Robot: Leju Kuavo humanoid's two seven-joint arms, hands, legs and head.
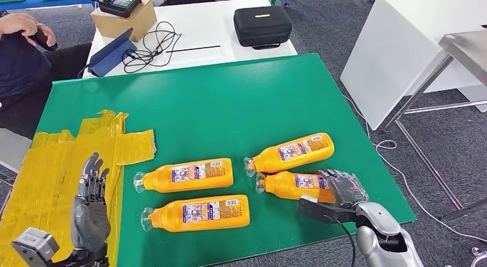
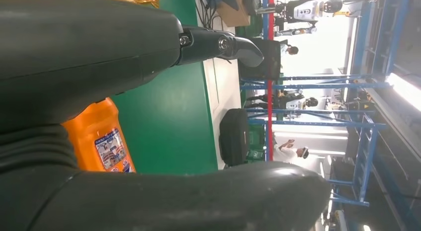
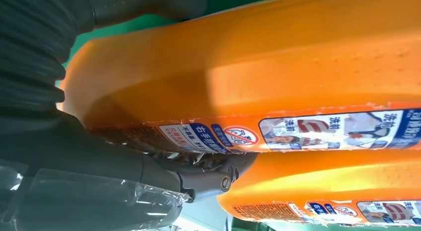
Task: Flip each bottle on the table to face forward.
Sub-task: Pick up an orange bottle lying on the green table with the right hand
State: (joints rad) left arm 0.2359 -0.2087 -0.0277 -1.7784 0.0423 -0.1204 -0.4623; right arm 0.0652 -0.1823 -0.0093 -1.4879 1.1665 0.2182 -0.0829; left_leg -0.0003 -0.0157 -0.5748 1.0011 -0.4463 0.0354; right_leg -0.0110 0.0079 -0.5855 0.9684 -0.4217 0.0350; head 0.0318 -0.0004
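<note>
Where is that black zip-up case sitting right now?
In the head view, the black case sits on the white table beyond the green table, right of the tangled black cable.

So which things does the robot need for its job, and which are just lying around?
For the job:
four orange bottles
right hand, on one bottle
left hand

Lying about:
black case
cardboard box
cable
yellow tape

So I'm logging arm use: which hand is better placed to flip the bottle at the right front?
The right hand: its fingers already wrap that bottle's base. The left hand hovers open over the yellow tape, away from it.
</note>
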